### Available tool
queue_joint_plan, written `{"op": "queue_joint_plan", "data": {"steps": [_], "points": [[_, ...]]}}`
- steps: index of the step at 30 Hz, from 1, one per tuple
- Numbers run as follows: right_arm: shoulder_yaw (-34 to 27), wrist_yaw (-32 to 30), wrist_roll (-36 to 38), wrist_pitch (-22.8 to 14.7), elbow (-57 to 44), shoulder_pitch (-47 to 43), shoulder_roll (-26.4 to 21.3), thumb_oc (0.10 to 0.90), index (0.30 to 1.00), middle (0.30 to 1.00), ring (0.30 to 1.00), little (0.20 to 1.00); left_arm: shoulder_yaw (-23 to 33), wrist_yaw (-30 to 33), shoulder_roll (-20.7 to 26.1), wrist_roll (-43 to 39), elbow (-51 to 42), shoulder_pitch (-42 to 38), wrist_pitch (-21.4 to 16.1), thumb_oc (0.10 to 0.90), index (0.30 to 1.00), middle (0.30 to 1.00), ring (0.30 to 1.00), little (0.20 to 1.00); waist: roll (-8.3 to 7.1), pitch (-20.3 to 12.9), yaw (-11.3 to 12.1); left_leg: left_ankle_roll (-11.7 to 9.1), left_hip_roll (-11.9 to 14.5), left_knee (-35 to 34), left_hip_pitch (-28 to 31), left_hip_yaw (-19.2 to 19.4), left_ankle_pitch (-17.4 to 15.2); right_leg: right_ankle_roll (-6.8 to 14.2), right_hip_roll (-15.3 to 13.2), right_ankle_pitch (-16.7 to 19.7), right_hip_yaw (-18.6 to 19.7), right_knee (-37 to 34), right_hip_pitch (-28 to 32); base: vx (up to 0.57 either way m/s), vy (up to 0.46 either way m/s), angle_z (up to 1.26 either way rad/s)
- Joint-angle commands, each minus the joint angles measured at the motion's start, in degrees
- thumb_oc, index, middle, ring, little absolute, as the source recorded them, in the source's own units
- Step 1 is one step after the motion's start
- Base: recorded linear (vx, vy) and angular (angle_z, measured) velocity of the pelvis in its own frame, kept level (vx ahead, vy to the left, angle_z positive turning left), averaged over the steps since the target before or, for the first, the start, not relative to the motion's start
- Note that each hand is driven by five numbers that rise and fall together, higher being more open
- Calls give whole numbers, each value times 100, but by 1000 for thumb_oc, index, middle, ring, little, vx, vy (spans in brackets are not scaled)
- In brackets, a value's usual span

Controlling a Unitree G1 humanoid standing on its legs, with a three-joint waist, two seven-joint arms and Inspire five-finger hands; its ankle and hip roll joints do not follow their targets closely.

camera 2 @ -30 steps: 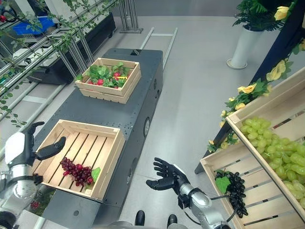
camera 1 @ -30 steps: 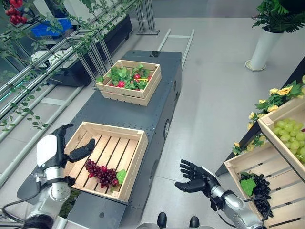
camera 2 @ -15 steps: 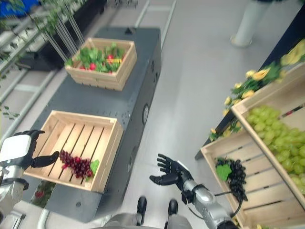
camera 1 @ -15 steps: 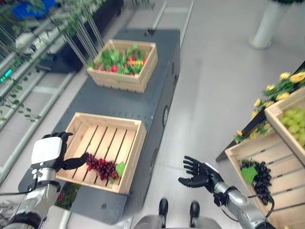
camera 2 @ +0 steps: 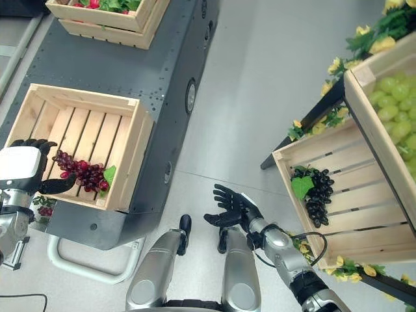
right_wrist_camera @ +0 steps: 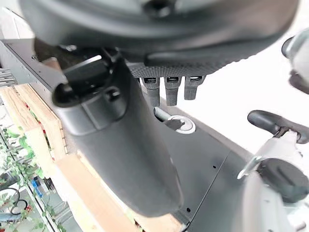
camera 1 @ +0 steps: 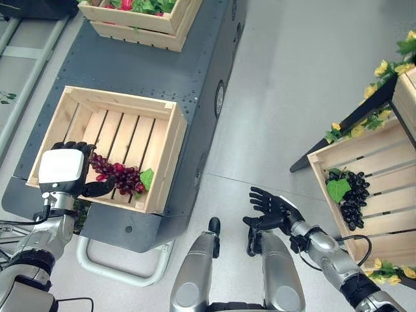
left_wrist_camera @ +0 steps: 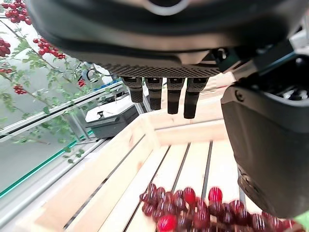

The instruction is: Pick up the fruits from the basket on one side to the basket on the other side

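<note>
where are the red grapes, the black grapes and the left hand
red grapes (camera 1: 119,177), left eye view, middle of the bunch
black grapes (camera 1: 351,198), left eye view, middle of the bunch
left hand (camera 1: 62,170), left eye view, white back of the hand

- Pale grey floor (camera 1: 286,78), smooth, with a faint seam.
- Dark grey desk (camera 1: 162,68) with riveted top, on a white tubular base rail (camera 1: 123,276).
- Dark slanted stand (camera 1: 354,123) at right, trimmed with yellow flowers (camera 1: 383,65).
- Leafy vines with red berries (left_wrist_camera: 19,12) behind glass railing.

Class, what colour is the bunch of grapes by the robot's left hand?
Dark red bunch of grapes, lying in the pale wooden crate; clearest in the left eye view.
</note>
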Motion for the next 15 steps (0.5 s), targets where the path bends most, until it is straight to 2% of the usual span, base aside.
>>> {"op": "queue_joint_plan", "data": {"steps": [1, 4, 10, 15], "points": [[-117, 262, 38, -345, -561, -50, -131, 800, 900, 900, 900, 900, 516, 437, 512, -140, -221, -147, 397, 800, 900, 900, 900, 900, -45, 13, -50, 180, -200, 496, -188, 391, -310, -137, 195, -188, -55, 126, 353, -46, 62, 5], [-99, 240, 55, -289, -586, -134, -167, 800, 900, 900, 900, 900, 450, 390, 542, -170, -222, -320, 422, 800, 900, 900, 900, 900, -59, 39, -33, 193, -194, 749, -442, 407, -374, -168, 168, -260, -76, 384, 118, -36, 47, 5], [71, 128, 146, -192, -583, -419, -130, 800, 900, 900, 900, 900, -137, 81, 595, -24, -172, -900, 411, 800, 900, 900, 900, 900, -94, 39, 6, 170, -144, 1159, -1034, 404, -392, -195, 135, -373, -133, 779, -411, -36, 17, 10], [91, 129, 46, -175, -598, -402, -228, 800, 900, 900, 900, 900, -251, -94, 676, -182, -99, -992, 482, 800, 900, 900, 900, 900, -88, 39, -9, 174, -142, 1301, -1343, 409, -386, -197, 162, -396, -139, 899, -699, -13, 12, 2]]}}
